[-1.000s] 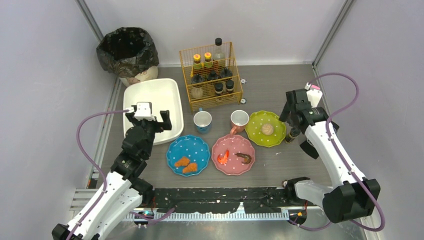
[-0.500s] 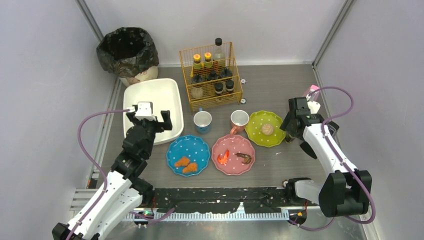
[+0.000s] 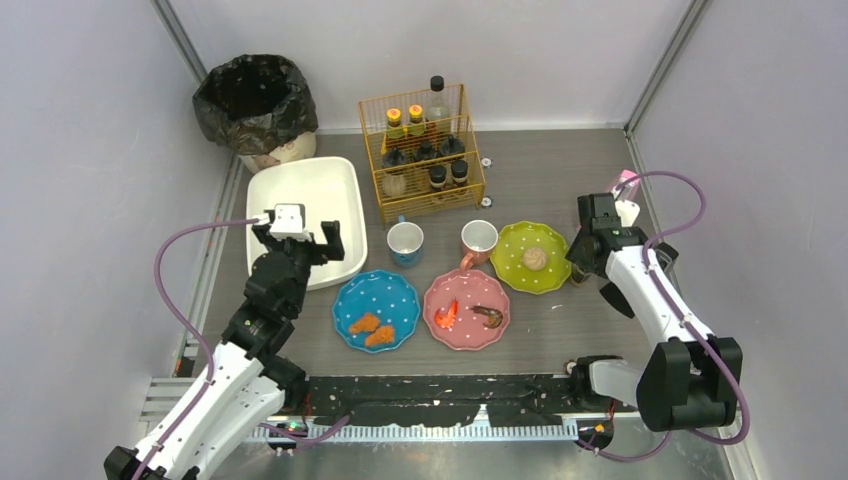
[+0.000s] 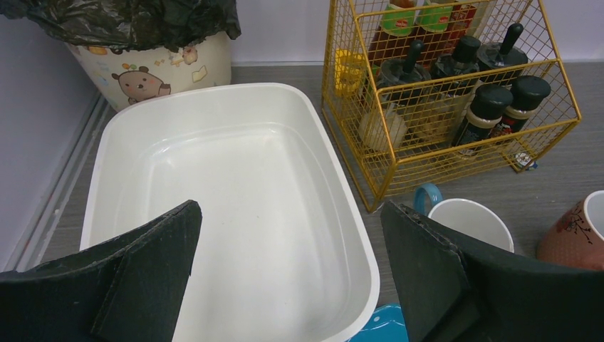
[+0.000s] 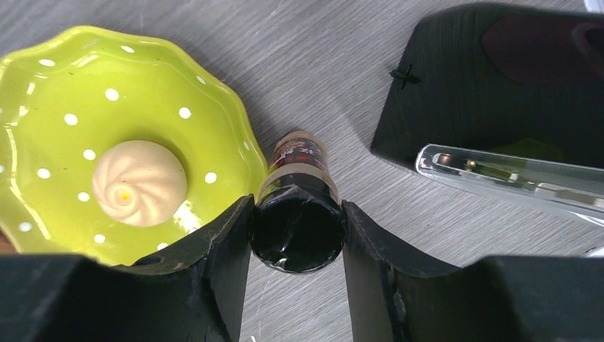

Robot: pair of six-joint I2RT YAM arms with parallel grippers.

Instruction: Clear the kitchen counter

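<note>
pinching the black cap of a small dark bottle (image 5: pixel 298 192) from both sides, the right gripper (image 5: pixel 295 217) is pointed down at the kitchen counter (image 5: pixel 342 71), on which the bottle is stood upright. just beside the bottle a green dotted plate (image 5: pixel 50 85) is set, with a pale bun (image 5: pixel 139 183) lying on it; whether bottle and plate touch cannot be told. the left gripper (image 4: pixel 290 214) is held with its fingers spread wide and nothing between them, above the near end of a white tub (image 4: pixel 214 89). beyond the tub a yellow wire rack (image 4: pixel 399 153) of bottles and a bin (image 4: pixel 142 71) lined with a black bag are placed, and a blue mug (image 4: pixel 470 217) with a blue handle is stood near the rack. between the arms, a blue plate (image 3: pixel 395 290) and a pink plate (image 3: pixel 470 290) with food are set on the grey counter.
</note>
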